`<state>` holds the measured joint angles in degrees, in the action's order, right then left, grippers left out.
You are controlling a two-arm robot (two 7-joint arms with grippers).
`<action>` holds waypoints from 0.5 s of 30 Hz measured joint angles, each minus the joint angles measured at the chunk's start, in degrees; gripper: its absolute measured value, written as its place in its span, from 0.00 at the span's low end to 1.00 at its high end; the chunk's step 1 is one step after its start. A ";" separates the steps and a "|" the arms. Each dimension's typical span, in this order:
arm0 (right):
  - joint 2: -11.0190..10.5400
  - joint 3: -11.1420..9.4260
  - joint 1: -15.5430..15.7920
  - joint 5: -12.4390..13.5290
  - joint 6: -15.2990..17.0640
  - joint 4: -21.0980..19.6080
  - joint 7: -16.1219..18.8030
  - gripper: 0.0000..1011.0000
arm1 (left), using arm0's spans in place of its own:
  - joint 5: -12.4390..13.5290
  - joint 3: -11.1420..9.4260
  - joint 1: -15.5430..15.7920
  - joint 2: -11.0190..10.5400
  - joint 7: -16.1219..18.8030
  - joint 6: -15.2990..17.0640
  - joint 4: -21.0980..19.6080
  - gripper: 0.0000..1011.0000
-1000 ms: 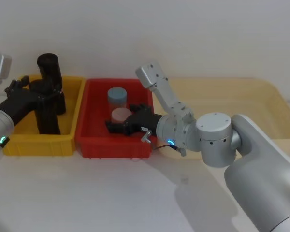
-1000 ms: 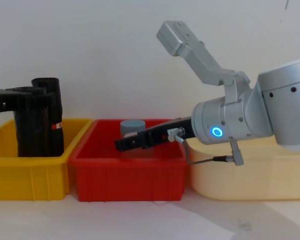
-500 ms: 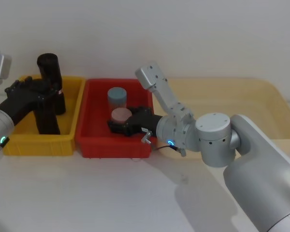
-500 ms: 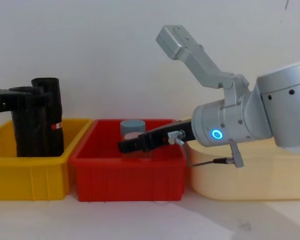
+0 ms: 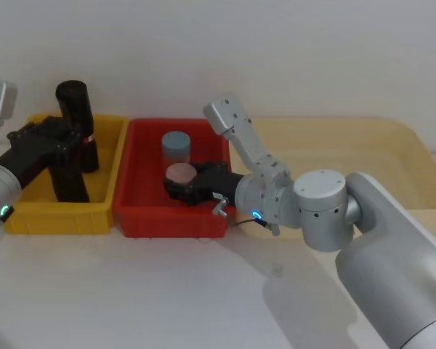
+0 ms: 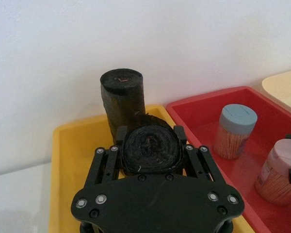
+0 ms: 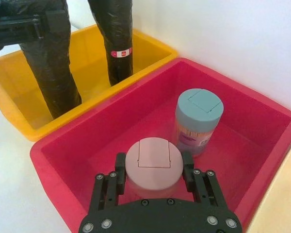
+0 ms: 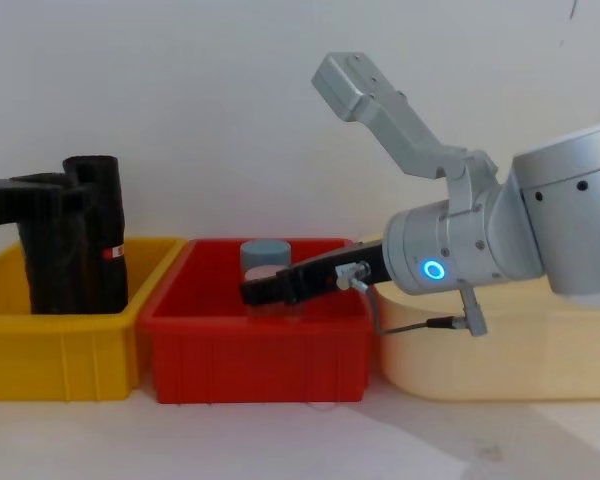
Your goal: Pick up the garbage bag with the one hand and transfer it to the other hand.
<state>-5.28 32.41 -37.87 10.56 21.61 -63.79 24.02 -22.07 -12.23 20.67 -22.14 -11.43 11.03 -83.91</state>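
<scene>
The garbage bag, a plain black crinkled roll, stands upright in the yellow bin. My left gripper, on the green-ringed arm, is shut on the bag near its top. In the left wrist view its fingers press against both sides of the bag's rolled end. A taller black roll with a red mark stands just behind. My right gripper, on the blue-ringed arm, is closed low over the red bin. A pink-lidded jar is held between its fingers.
A blue-lidded jar stands behind the pink one in the red bin. A long cream tray lies to the right, and my right arm reaches across its near end. A white wall is close behind the bins.
My right gripper has closed on the pink-lidded jar in the red bin. The left gripper has closed on the bag.
</scene>
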 joint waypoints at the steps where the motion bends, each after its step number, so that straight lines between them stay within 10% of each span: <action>1: 0.00 0.00 0.00 0.00 0.00 0.02 0.01 0.66 | 0.00 0.00 0.00 0.00 0.00 0.00 0.00 0.53; 15: -0.01 -0.05 0.00 -0.09 -0.08 -0.09 0.13 0.66 | 0.19 0.12 -0.02 0.14 0.08 -0.15 -0.22 0.53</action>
<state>-5.29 32.36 -37.88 10.47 21.52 -63.87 24.16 -21.87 -12.11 20.65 -22.01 -11.35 10.88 -84.13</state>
